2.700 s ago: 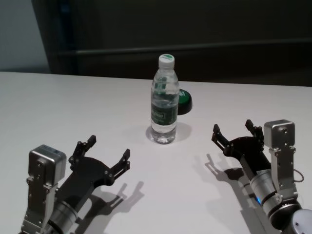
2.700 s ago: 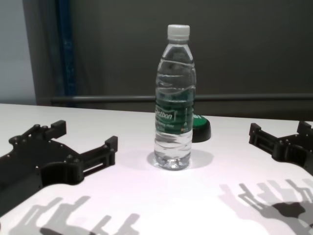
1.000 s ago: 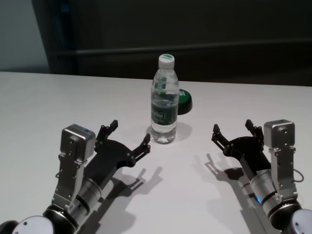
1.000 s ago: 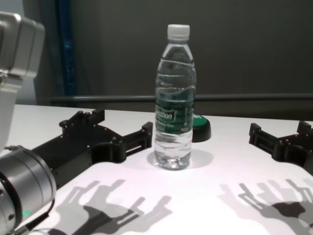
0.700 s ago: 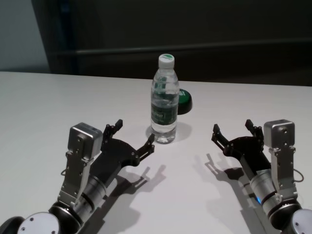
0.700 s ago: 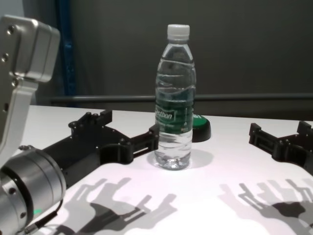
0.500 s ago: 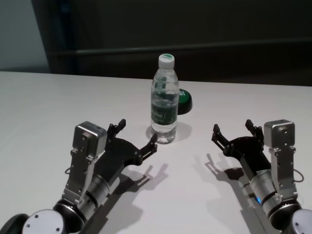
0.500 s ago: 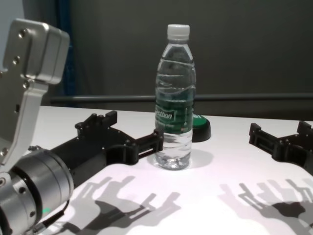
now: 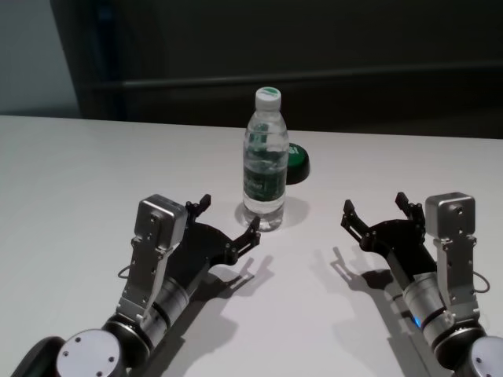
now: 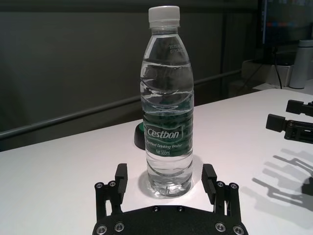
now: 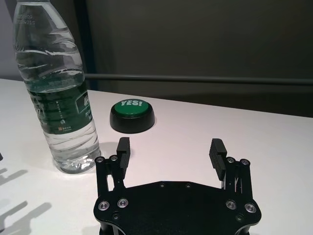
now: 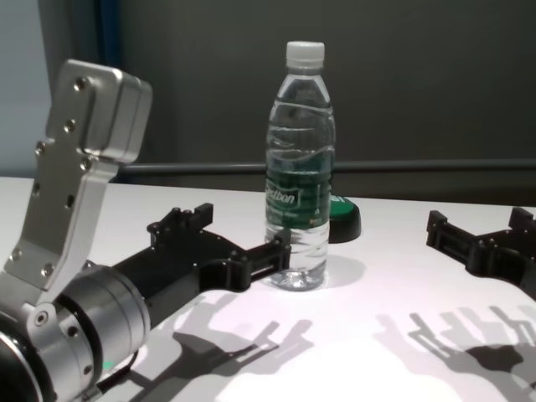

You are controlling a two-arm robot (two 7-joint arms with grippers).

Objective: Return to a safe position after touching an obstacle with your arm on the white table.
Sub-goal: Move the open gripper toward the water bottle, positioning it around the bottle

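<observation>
clear plastic bottle [image 9: 265, 161] stands upright mid-way across the white table [image 9: 94, 165], at 1 to 2 o'clock from the left gripper [image 9: 229, 218]. that gripper's fingers are spread wide, one tip [image 12: 280, 248] right at the bottle's base; contact can't be told. a green button [image 9: 296, 160] sits at the bottle's 1 o'clock. the right gripper [image 9: 376, 210], also spread, rests low at 4 o'clock, well apart.

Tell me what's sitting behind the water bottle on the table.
Behind the water bottle sits a low black button with a green top reading "YES!". From the head view the bottle covers its left part; nothing else shows behind.
</observation>
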